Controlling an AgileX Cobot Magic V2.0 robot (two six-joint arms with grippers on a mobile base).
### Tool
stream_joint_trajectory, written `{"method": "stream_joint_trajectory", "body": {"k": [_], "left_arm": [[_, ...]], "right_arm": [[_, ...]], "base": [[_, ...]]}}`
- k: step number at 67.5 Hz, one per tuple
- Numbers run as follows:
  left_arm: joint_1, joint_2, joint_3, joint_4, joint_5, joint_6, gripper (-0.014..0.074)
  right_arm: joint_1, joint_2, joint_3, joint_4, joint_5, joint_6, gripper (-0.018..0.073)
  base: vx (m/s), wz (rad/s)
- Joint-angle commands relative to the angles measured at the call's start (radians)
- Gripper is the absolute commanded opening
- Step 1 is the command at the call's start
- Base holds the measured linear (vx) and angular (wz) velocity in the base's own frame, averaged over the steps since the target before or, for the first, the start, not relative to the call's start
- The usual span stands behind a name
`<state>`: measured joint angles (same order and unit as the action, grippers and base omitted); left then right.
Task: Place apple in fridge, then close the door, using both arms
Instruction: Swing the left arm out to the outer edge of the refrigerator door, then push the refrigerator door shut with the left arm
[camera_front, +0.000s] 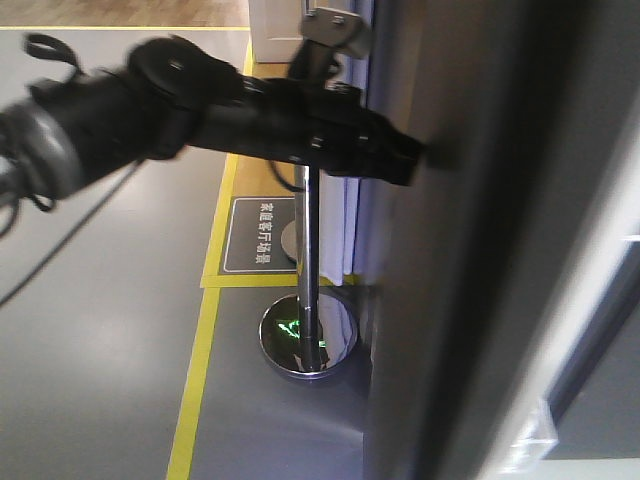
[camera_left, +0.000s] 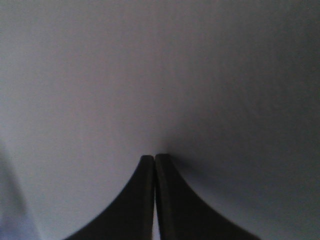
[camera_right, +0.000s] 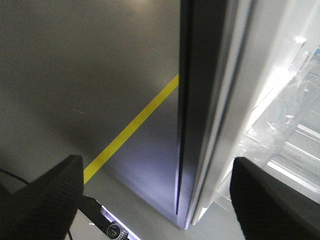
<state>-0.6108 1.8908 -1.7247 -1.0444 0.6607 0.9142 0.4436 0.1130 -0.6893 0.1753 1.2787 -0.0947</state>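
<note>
Left gripper (camera_left: 154, 159): both fingers (camera_left: 135, 200) lie pressed flat against each other, with only a hairline seam between them, and nothing is clamped. Their tips touch the dark grey outer face of the door (camera_left: 200, 75), which fills the whole left wrist view.

The exterior view shows the setting. The left arm (camera_front: 200, 110) extends horizontally from the left edge of the frame and meets the door close to its nearer vertical edge. Behind the arm, a chrome stanchion post (camera_front: 309, 240) stands upright on its round base (camera_front: 308, 340) on the grey floor (camera_front: 100, 350), just beside that door edge. A yellow floor line (camera_front: 195, 380) and a dark floor sign (camera_front: 262, 235) lie beyond.

Right gripper (camera_right: 156, 165): its fingers (camera_right: 50, 200) stand wide apart at the two lower corners of the right wrist view, holding nothing and touching nothing. The narrow edge of the door runs upward between them. To the left of it are the dark outer face and the floor. To the right is a white, brightly lit interior with clear plastic bins (camera_right: 282, 125), so the door stands ajar. The contents of the bins cannot be made out
</note>
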Motion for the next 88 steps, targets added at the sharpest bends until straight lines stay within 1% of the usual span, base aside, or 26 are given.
{"method": "stream_joint_trajectory", "body": {"k": [1, 5, 12, 16, 27, 35, 40, 45, 51, 55, 57, 59, 61, 64, 65, 66, 69, 70, 72, 73, 76, 77, 80, 84, 88], "left_arm": [[-0.072, -0.029, -0.036, -0.164, -0.116, 0.073, -0.0006], [-0.099, -0.013, -0.043, -0.201, -0.164, 0.123, -0.0006], [-0.140, 0.027, -0.084, -0.234, -0.216, 0.163, -0.0006], [-0.162, 0.060, -0.123, -0.243, -0.237, 0.164, -0.0006], [-0.207, 0.171, -0.292, -0.245, -0.272, 0.164, -0.0006], [-0.216, 0.227, -0.377, -0.245, -0.268, 0.164, -0.0006], [-0.216, 0.232, -0.385, -0.243, -0.260, 0.164, -0.0006], [-0.212, 0.230, -0.385, -0.229, -0.248, 0.164, -0.0006], [-0.203, 0.221, -0.385, -0.171, -0.216, 0.146, -0.0006], [-0.195, 0.209, -0.385, -0.128, -0.193, 0.087, -0.0006], [-0.194, 0.200, -0.385, -0.101, -0.178, 0.052, -0.0006], [-0.191, 0.194, -0.385, -0.056, -0.163, 0.010, -0.0006], [-0.187, 0.185, -0.385, -0.020, -0.150, -0.049, -0.0006], [-0.186, 0.170, -0.385, 0.053, -0.127, -0.122, -0.0006], [-0.186, 0.167, -0.385, 0.082, -0.124, -0.134, -0.0006], [-0.184, 0.161, -0.385, 0.112, -0.117, -0.172, -0.0006], [-0.184, 0.140, -0.385, 0.214, -0.096, -0.251, -0.0006], [-0.184, 0.133, -0.385, 0.267, -0.088, -0.278, -0.0006], [-0.184, 0.120, -0.385, 0.341, -0.068, -0.336, -0.0006], [-0.184, 0.112, -0.385, 0.377, -0.057, -0.382, -0.0006], [-0.184, 0.085, -0.385, 0.485, -0.009, -0.471, -0.0006], [-0.184, 0.076, -0.385, 0.538, 0.005, -0.499, -0.0006], [-0.184, 0.051, -0.385, 0.642, 0.051, -0.589, -0.0006], [-0.184, 0.018, -0.385, 0.768, 0.121, -0.663, -0.0006], [-0.184, -0.017, -0.385, 0.890, 0.202, -0.761, -0.0006]], "right_arm": [[-0.001, 0.018, -0.025, 0.009, 0.004, -0.009, 0.0581], [-0.001, 0.018, -0.025, 0.009, 0.004, -0.009, 0.0581], [-0.001, 0.018, -0.025, 0.009, 0.004, -0.009, 0.0581], [-0.001, 0.018, -0.025, 0.009, 0.004, -0.009, 0.0581], [-0.001, 0.018, -0.025, 0.009, 0.004, -0.009, 0.0581], [-0.001, 0.018, -0.025, 0.009, 0.004, -0.009, 0.0581], [-0.001, 0.018, -0.025, 0.009, 0.004, -0.009, 0.0581], [-0.001, 0.018, -0.025, 0.009, 0.004, -0.009, 0.0581], [-0.001, 0.018, -0.025, 0.009, 0.004, -0.009, 0.0581], [-0.001, 0.018, -0.025, 0.009, 0.004, -0.009, 0.0581], [-0.001, 0.018, -0.025, 0.009, 0.004, -0.009, 0.0581], [-0.001, 0.018, -0.025, 0.009, 0.004, -0.009, 0.0581], [-0.001, 0.018, -0.025, 0.009, 0.004, -0.009, 0.0581], [-0.001, 0.018, -0.025, 0.009, 0.004, -0.009, 0.0581], [-0.001, 0.018, -0.025, 0.009, 0.004, -0.009, 0.0581], [-0.001, 0.018, -0.025, 0.009, 0.004, -0.009, 0.0581], [-0.001, 0.018, -0.025, 0.009, 0.004, -0.009, 0.0581], [-0.001, 0.018, -0.025, 0.009, 0.004, -0.009, 0.0581], [-0.001, 0.018, -0.025, 0.009, 0.004, -0.009, 0.0581], [-0.001, 0.018, -0.025, 0.009, 0.004, -0.009, 0.0581], [-0.001, 0.018, -0.025, 0.009, 0.004, -0.009, 0.0581], [-0.001, 0.018, -0.025, 0.009, 0.004, -0.009, 0.0581], [-0.001, 0.018, -0.025, 0.010, 0.001, -0.009, 0.0581], [-0.001, 0.018, -0.025, 0.010, -0.007, -0.009, 0.0581], [-0.001, 0.018, -0.025, 0.010, -0.008, -0.009, 0.0581]], "base": [[0.00, 0.00], [0.00, 0.00], [0.00, 0.00], [0.00, 0.00], [0.00, 0.00], [0.00, 0.00], [0.00, 0.00], [0.00, 0.00], [0.00, 0.00], [0.00, 0.00], [0.00, 0.00], [0.00, 0.00], [0.00, 0.00], [0.00, 0.00], [0.00, 0.00], [0.00, 0.00], [0.00, 0.00], [0.00, 0.00], [0.00, 0.00], [0.00, 0.00], [0.00, 0.00], [0.00, 0.00], [0.00, 0.00], [0.00, 0.00], [0.00, 0.00]]}}
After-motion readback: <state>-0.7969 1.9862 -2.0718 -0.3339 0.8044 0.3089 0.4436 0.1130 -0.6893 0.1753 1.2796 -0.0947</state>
